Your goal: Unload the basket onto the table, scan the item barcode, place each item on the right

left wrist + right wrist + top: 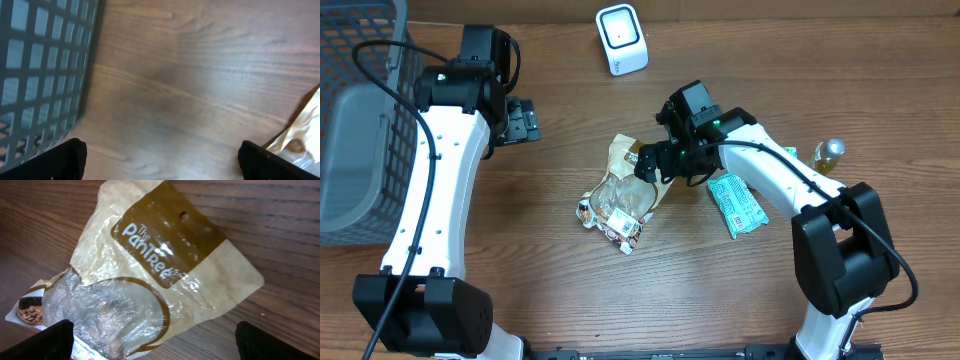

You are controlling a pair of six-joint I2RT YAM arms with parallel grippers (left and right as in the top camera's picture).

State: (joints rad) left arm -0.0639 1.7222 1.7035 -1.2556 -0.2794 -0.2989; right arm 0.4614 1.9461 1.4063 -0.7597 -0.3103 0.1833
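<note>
My right gripper (pixel 648 163) hovers wide open over the PanTree snack pouch (pixel 620 195), not yet picked up or brought to the white scanner (pixel 621 38), my left gripper (pixel 527 120) likewise open and empty

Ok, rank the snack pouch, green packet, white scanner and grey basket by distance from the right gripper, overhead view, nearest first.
1. snack pouch: mid-table, just beneath the right gripper.
2. green packet: to the right, beside that arm.
3. white scanner: at the table's far edge.
4. grey basket: far left, clearly the farthest.
</note>
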